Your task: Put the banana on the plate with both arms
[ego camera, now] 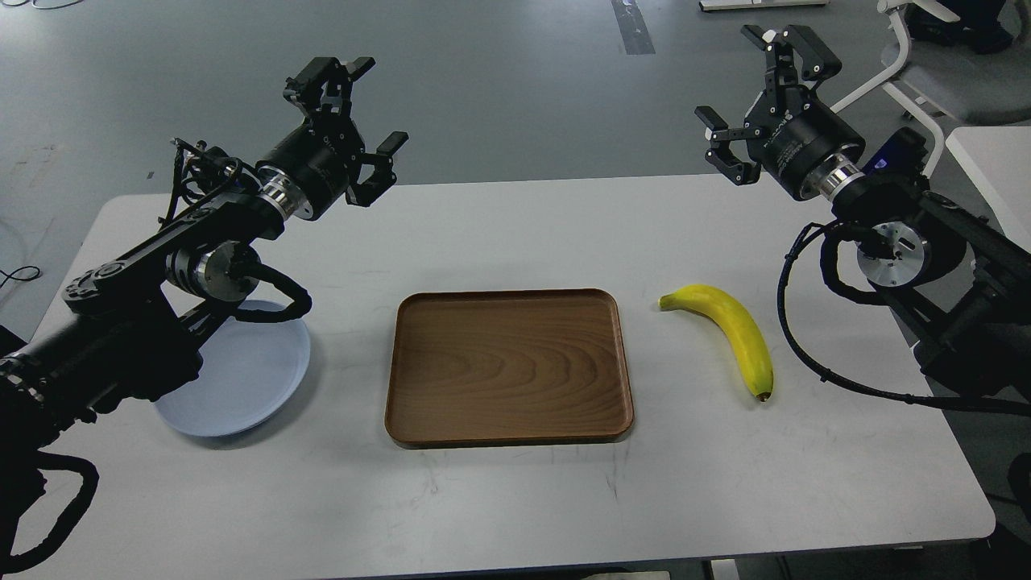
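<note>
The yellow banana (pixel 733 330) lies on the white table right of centre, greenish stem end toward the tray, dark tip toward me. The pale blue-grey plate (pixel 250 379) sits at the table's left, its left part hidden under my left arm. My left gripper (pixel 370 109) hangs open and empty high above the table's far left, well beyond the plate. My right gripper (pixel 745 76) is also open and empty, raised over the far right edge, a good way behind the banana.
A brown rectangular wooden tray (pixel 509 435) with nothing in it rests in the middle of the table (pixel 515 499), between plate and banana. A white office chair (pixel 926 64) stands on the floor behind the right arm. Black cables loop beside both arms.
</note>
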